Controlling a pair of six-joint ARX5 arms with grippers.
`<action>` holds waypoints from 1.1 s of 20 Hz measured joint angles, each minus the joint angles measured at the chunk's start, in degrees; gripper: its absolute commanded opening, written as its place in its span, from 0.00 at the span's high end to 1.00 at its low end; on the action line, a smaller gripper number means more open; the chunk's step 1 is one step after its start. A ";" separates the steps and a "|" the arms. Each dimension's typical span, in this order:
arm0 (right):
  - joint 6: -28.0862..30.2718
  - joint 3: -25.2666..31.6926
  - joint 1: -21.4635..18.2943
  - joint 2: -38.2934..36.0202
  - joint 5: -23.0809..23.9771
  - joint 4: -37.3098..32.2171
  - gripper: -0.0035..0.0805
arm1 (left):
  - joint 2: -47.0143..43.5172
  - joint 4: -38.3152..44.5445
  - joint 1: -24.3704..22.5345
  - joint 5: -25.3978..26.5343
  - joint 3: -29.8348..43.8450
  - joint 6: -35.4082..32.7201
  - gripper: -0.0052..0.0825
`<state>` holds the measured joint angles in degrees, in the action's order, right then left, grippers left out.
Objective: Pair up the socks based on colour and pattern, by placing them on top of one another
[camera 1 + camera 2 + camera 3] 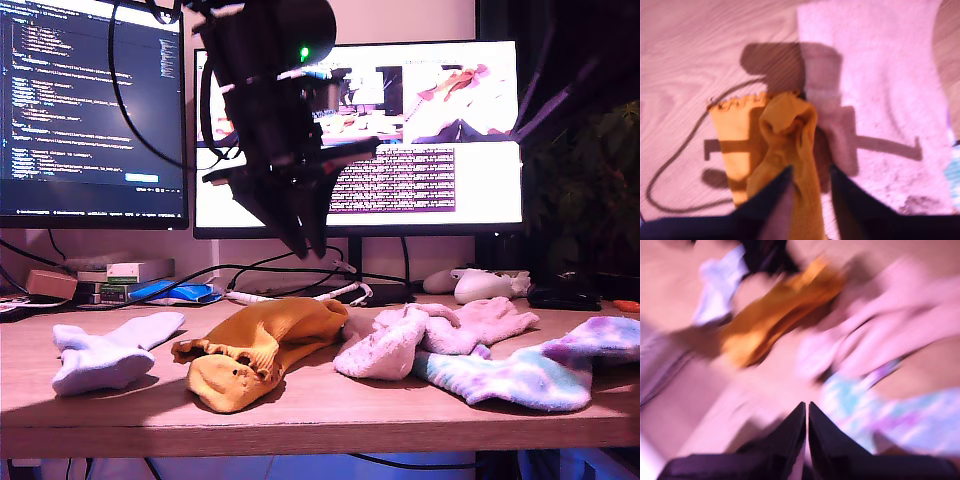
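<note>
Wooden desk before two lit monitors, mustard-orange ribbed socks heaped beside fluffy pale pink socks, my first gripper parted above the mustard heap, my second gripper pressed closed, empty.

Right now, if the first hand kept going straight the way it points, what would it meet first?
Probably the orange sock. In the first wrist view it lies between the open tips of my first hand, bunched up ahead, with the pink sock beside it. Depth is hard to judge.
</note>
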<state>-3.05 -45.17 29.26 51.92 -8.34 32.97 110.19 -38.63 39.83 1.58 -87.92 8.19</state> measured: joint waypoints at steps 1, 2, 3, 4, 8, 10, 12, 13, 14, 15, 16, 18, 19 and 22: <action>-0.02 0.04 -1.01 -1.51 0.22 -0.96 0.97 | -0.48 2.23 0.00 -0.31 3.06 -0.11 0.97; 0.00 0.26 -1.88 -3.96 0.42 -1.90 0.97 | -1.29 4.87 0.00 -1.09 6.51 -0.66 0.97; 0.02 1.07 -2.75 -7.34 1.14 -3.37 0.97 | -2.67 8.63 -0.02 -2.32 10.58 -1.11 0.97; 0.02 2.25 -3.58 -11.17 1.31 -4.46 0.97 | -4.50 12.37 -0.09 -3.41 14.51 -2.14 0.97; 0.07 7.32 -5.55 -23.30 1.31 -3.67 0.97 | -13.68 27.74 -0.24 -5.66 26.97 -5.46 0.97; -0.02 7.48 -5.55 -24.96 1.31 -1.49 0.97 | -14.47 32.87 -1.05 -6.82 30.40 -5.84 0.97; -0.04 7.48 -5.55 -25.40 1.33 -0.92 0.97 | -13.66 36.65 -1.68 -8.07 34.75 -6.03 0.97; -0.15 7.48 -5.55 -25.42 1.33 -0.90 0.97 | -13.18 38.25 -1.90 -8.46 36.61 -6.14 0.97; -0.33 7.48 -5.55 -25.42 1.31 -0.87 0.97 | -12.72 39.74 -2.21 -8.61 37.79 -6.73 0.97; -0.37 7.48 -5.55 -25.42 1.22 -0.87 0.97 | -12.41 41.18 -2.58 -8.63 38.21 -6.75 0.97; -1.14 7.48 -5.55 -25.42 0.83 -0.83 0.97 | -12.41 43.06 -2.78 -8.61 38.27 -7.56 0.97; -1.44 7.48 -5.55 -25.42 -0.13 -0.81 0.97 | -12.44 46.69 -2.80 -8.63 38.27 -10.16 0.97; -1.44 7.48 -5.55 -25.42 -0.17 -0.81 0.97 | -12.44 47.63 -2.75 -8.66 38.27 -10.34 0.97; -1.46 7.48 -5.55 -25.42 -0.17 -0.81 0.97 | -12.33 49.81 -2.75 -8.70 38.27 -11.19 0.97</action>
<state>-4.51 -37.69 23.70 26.50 -8.51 32.16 97.86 11.18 37.08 -7.11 -49.65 -3.01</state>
